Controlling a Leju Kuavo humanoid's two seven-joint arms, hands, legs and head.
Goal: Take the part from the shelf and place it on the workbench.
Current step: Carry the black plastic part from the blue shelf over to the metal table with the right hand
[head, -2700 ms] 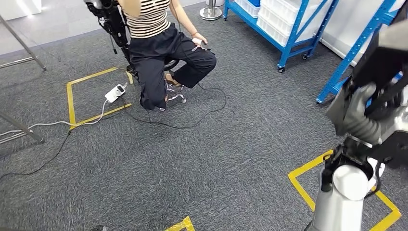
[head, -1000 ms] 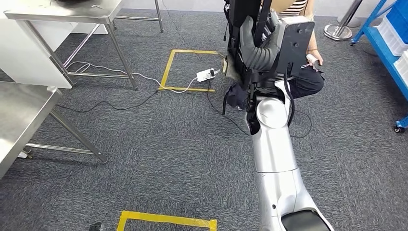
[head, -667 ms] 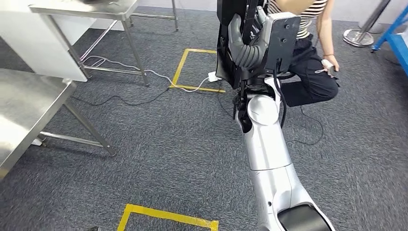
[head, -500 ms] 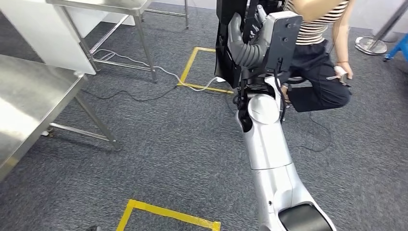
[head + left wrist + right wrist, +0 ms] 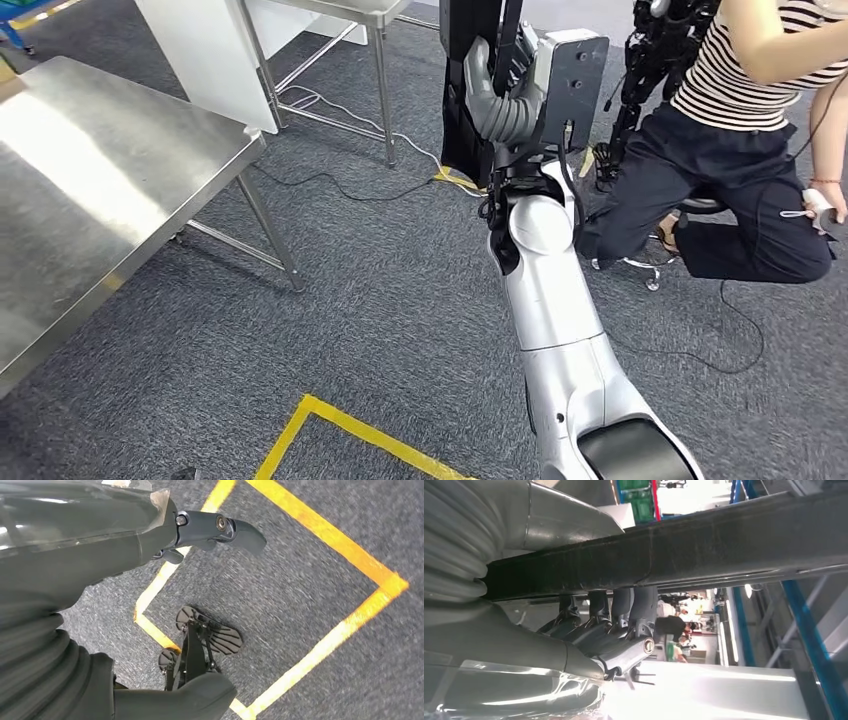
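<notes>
The part (image 5: 466, 70) is a flat black panel, held upright in front of me above the carpet. My right hand (image 5: 503, 98) grips it with the arm raised mid-picture. In the right wrist view the part (image 5: 704, 545) runs as a long dark bar across the picture, with the right hand's fingers (image 5: 616, 622) curled around its edge. The steel workbench (image 5: 90, 180) stands at the left, its top bare and shiny. My left hand (image 5: 150, 540) hangs over the carpet with its fingers (image 5: 235, 530) apart from the thumb and nothing between them.
A person (image 5: 740, 150) sits on a stool close at the right, just past my right arm. A second steel table (image 5: 355, 12) and a white panel (image 5: 205, 55) stand behind the workbench. Cables (image 5: 340, 185) trail on the carpet; yellow tape (image 5: 345, 428) marks the floor.
The whole view has swung left: the workbench now looms large at the left and the person has slid to the right. My right hand still holds the part up.
</notes>
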